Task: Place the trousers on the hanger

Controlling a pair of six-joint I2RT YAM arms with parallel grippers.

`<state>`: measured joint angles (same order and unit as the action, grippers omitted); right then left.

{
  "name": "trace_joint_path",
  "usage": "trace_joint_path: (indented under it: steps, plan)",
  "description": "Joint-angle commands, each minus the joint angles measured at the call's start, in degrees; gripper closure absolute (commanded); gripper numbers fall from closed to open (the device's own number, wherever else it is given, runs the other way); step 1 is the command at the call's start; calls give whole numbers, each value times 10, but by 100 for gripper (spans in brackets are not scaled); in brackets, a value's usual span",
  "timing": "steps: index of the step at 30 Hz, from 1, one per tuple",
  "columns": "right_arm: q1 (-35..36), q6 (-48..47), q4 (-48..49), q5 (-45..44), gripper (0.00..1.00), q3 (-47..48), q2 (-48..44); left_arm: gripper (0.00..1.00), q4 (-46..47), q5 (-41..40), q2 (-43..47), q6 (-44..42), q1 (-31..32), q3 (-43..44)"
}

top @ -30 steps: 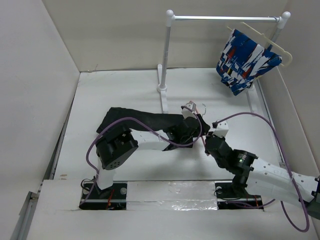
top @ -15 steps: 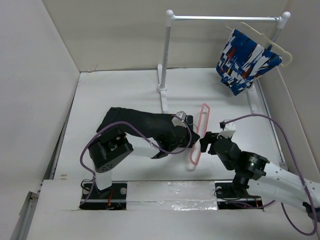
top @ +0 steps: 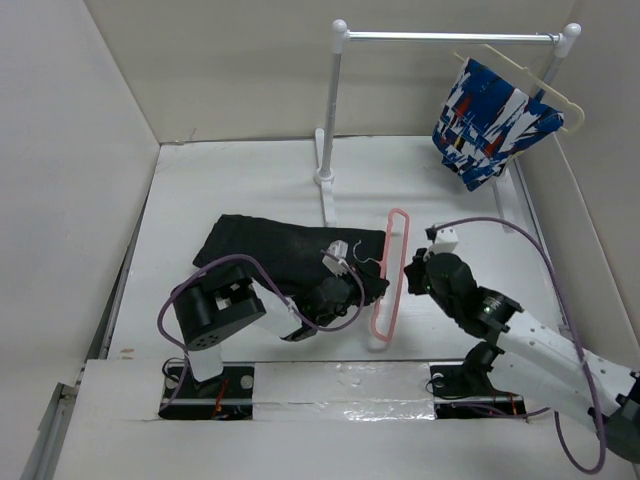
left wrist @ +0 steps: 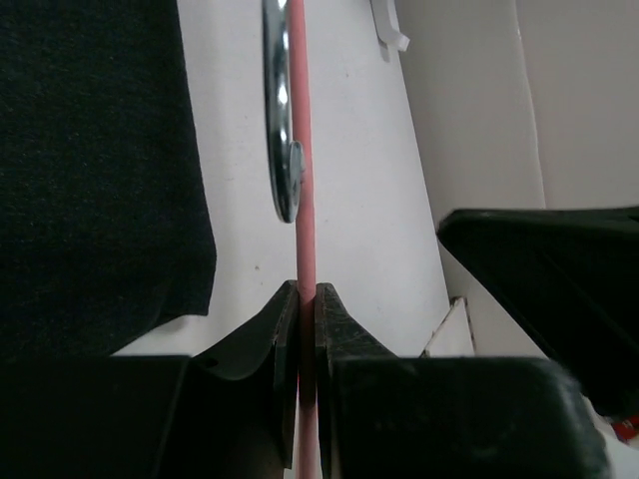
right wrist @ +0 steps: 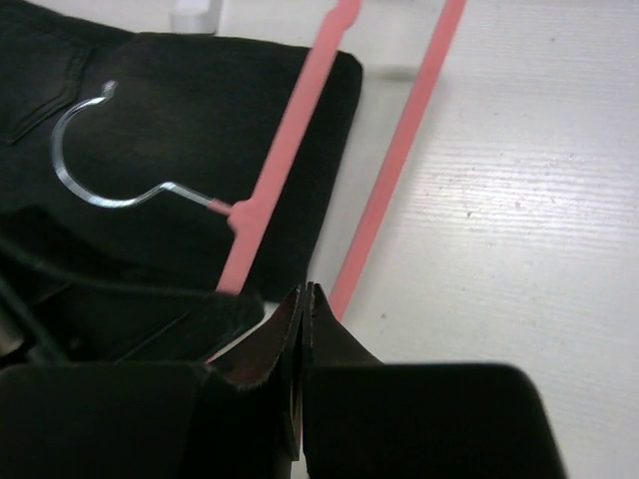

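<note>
The black trousers (top: 265, 248) lie flat on the table left of centre. They also show in the left wrist view (left wrist: 95, 160) and the right wrist view (right wrist: 170, 120). The pink hanger (top: 391, 270) lies just right of them, its metal hook (right wrist: 95, 165) resting over the fabric. My left gripper (top: 373, 293) is shut on one pink bar of the hanger (left wrist: 303, 200) below the hook neck. My right gripper (top: 409, 279) is shut and empty, its tips (right wrist: 306, 299) just beside the hanger's other bar (right wrist: 399, 160).
A white clothes rack (top: 328, 110) stands at the back with a rail across to the right post. A cream hanger with a blue, white and red patterned garment (top: 492, 122) hangs at its right end. Walls enclose the table on the left, back and right.
My left arm has drawn back toward the near left with the hanger, uncovering more of the trousers. The hanger, partly hidden a second ago, now shows. My right gripper has shifted slightly farther away.
</note>
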<state>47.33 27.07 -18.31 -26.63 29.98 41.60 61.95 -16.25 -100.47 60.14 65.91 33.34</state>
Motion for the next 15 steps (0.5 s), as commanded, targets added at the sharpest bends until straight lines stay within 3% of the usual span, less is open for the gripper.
trace_joint_path:
  steps: [1,6,11,15]
  plan:
    - [-71,-68,129,118,100,-2,45,100,112,-57,-24,24,-1,-3]
    - [-195,-104,239,268,100,-6,138,100,175,-84,-60,40,-1,-20]
    - [-213,-112,280,333,99,25,247,100,126,-86,-77,51,-1,5]
    - [-213,-100,332,355,80,32,332,100,130,-78,-100,52,-1,18]
